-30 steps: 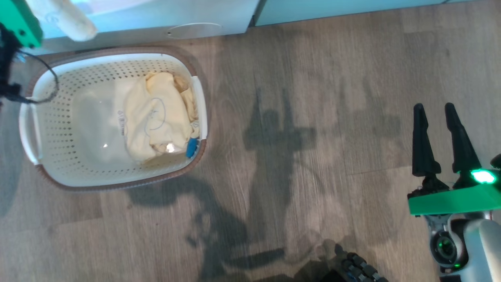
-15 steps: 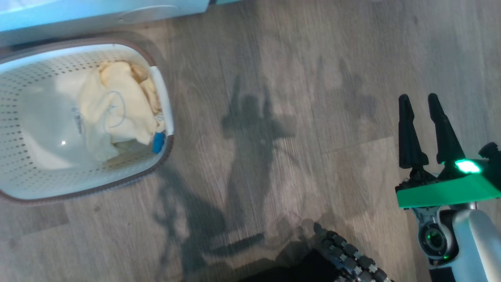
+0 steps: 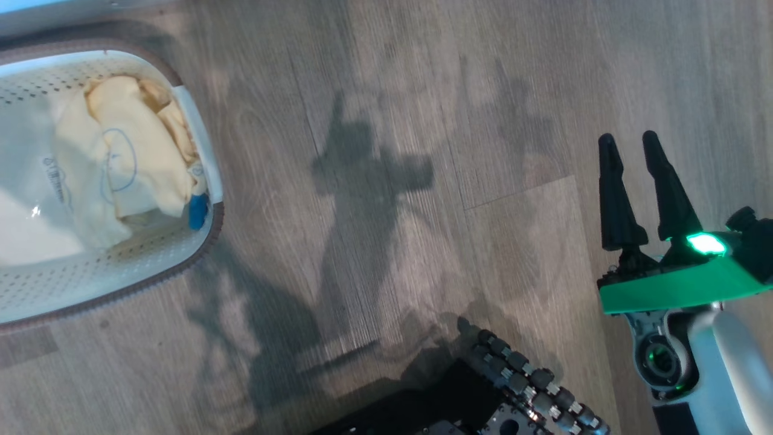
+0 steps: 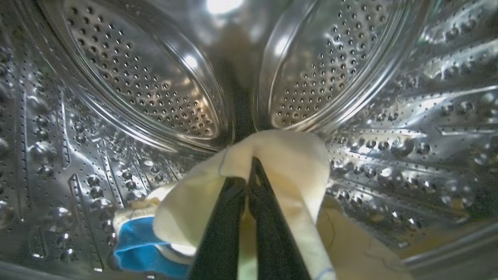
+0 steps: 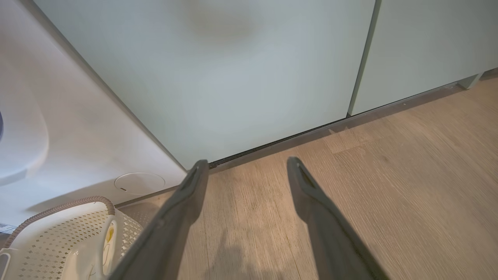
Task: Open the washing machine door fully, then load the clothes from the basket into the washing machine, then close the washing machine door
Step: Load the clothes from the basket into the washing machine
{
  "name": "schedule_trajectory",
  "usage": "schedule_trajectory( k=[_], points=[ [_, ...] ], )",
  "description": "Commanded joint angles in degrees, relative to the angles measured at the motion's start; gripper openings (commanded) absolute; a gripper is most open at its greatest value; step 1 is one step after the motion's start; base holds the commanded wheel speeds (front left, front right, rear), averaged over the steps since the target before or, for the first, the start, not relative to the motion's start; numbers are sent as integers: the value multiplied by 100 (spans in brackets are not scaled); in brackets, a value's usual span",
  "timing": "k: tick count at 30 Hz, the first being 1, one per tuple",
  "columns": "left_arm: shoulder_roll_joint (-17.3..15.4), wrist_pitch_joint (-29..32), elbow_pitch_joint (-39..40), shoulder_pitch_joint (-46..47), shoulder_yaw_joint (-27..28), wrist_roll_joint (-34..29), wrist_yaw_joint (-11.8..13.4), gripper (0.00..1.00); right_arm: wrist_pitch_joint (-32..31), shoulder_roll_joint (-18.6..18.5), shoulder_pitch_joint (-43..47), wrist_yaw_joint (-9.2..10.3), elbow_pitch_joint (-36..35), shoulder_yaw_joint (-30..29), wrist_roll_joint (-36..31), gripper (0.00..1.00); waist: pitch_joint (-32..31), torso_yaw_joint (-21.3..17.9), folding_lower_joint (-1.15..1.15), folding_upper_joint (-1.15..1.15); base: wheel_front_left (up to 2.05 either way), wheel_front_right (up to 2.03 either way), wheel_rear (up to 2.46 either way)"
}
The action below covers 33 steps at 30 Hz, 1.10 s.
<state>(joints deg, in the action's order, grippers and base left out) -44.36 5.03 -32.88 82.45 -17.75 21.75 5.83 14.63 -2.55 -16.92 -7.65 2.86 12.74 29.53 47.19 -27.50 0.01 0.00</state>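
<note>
Jaws: left gripper [image 4: 250, 175] clamped on pale-yellow garment [image 4: 295, 155], bottom centre, inside washing machine drum [image 4: 136, 77]; right gripper [image 3: 628, 142] apart, lower right, above floor [image 3: 392, 72].

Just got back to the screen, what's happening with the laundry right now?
The left claw is inside the washing machine's steel drum, shut on a pale-yellow garment. More yellow cloth lies on the drum's bottom. The right claw hangs open and empty above the wooden floor. The basket has another yellow garment left in it, so loading isn't finished.
</note>
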Motion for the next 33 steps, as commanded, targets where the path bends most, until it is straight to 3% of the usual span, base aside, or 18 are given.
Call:
schedule_trajectory(
  k=[1,8,12,13,14,15,17,33],
  points=[
    [-304,-256,73,321,187,-98,56,0,37,-33,42,16,-133,86,45,100,60,-50,-1,0,0,0,0],
    [-343,-1138,-277,824,144,-343,53,0,37,-33,14,16,-143,202,75,100,188,-126,-1,0,0,0,0],
    [-253,-893,-739,830,68,-258,-44,0,37,-33,-5,16,-123,244,77,100,224,-102,-1,0,0,0,0],
    [-220,-803,-833,820,61,-208,-81,18,37,-33,-12,16,-117,249,79,100,230,-95,-1,0,0,0,0],
    [-207,-778,-886,820,42,-202,-97,52,37,-33,-20,16,-114,247,80,100,233,-87,-1,0,0,0,0],
    [-207,-778,-886,820,42,-202,-97,52,37,-33,-20,16,-114,247,80,100,233,-87,-1,0,0,0,0],
    [-155,-708,-996,826,51,-118,-144,100,37,-33,-38,16,-102,244,75,100,230,-74,-1,0,0,0,0],
    [317,-705,-1346,542,65,359,-310,100,37,-36,-79,16,-146,-34,-126,100,37,355,-1,0,0,0,0]
  ],
)
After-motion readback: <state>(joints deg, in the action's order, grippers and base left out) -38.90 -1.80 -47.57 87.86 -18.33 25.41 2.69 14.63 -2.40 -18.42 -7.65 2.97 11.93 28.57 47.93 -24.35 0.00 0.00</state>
